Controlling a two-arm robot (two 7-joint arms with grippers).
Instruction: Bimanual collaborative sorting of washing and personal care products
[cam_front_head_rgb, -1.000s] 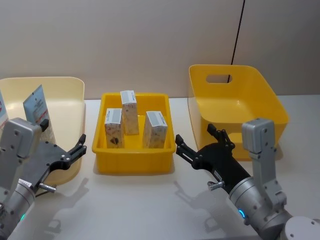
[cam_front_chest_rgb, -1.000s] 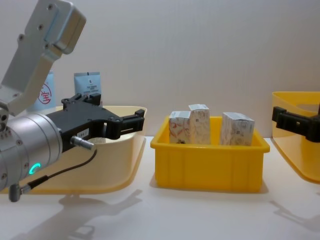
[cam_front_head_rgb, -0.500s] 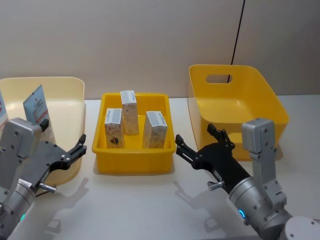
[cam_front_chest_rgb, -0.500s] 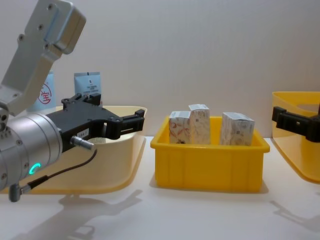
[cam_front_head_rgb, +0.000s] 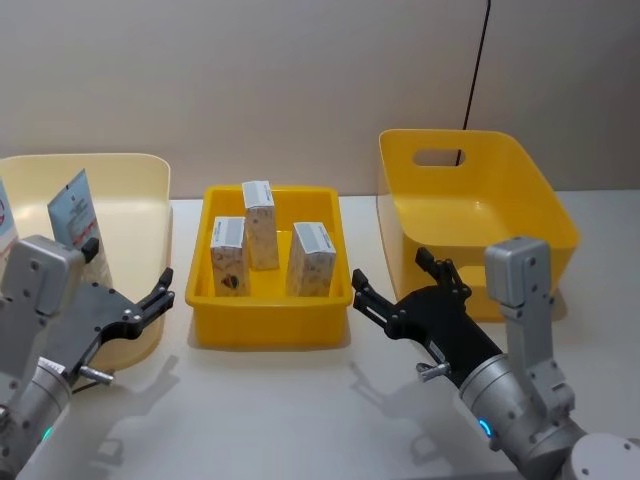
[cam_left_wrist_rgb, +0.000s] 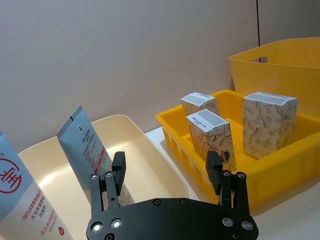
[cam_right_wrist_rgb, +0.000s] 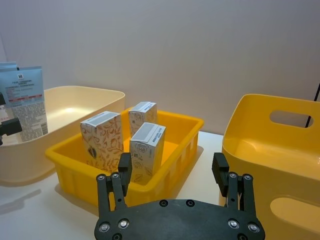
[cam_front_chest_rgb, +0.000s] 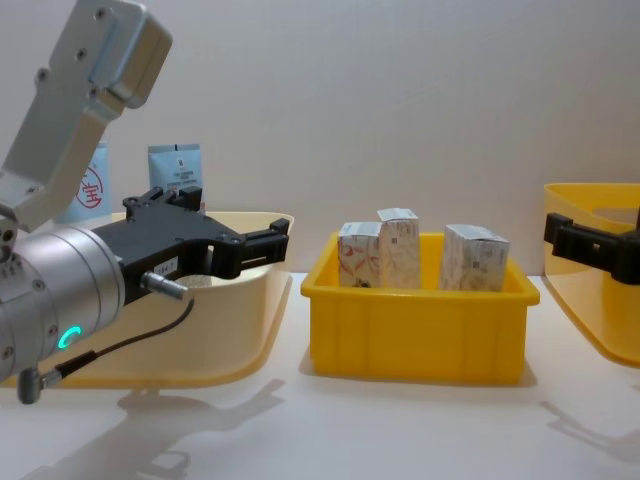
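Three white cartons with red-and-grey print (cam_front_head_rgb: 228, 256) (cam_front_head_rgb: 259, 224) (cam_front_head_rgb: 312, 258) stand upright in the shallow yellow tray (cam_front_head_rgb: 268, 330) at the table's middle. Two light-blue tubes lean in the cream tub (cam_front_head_rgb: 130, 190) on the left: one covered in printed text, one with a round red logo (cam_left_wrist_rgb: 15, 190). My left gripper (cam_front_head_rgb: 155, 295) hovers open over the cream tub's near right corner, holding nothing. My right gripper (cam_front_head_rgb: 390, 278) hovers open between the tray and the yellow tub, holding nothing. In the right wrist view the cartons (cam_right_wrist_rgb: 147, 150) lie just ahead of the open fingers (cam_right_wrist_rgb: 125, 167).
A deep yellow tub with a handle slot (cam_front_head_rgb: 470, 210) stands on the right with nothing visible inside. A bare white tabletop (cam_front_head_rgb: 280, 410) runs along the front. A wall closes off the back, with a black cable (cam_front_head_rgb: 478, 60) hanging down it.
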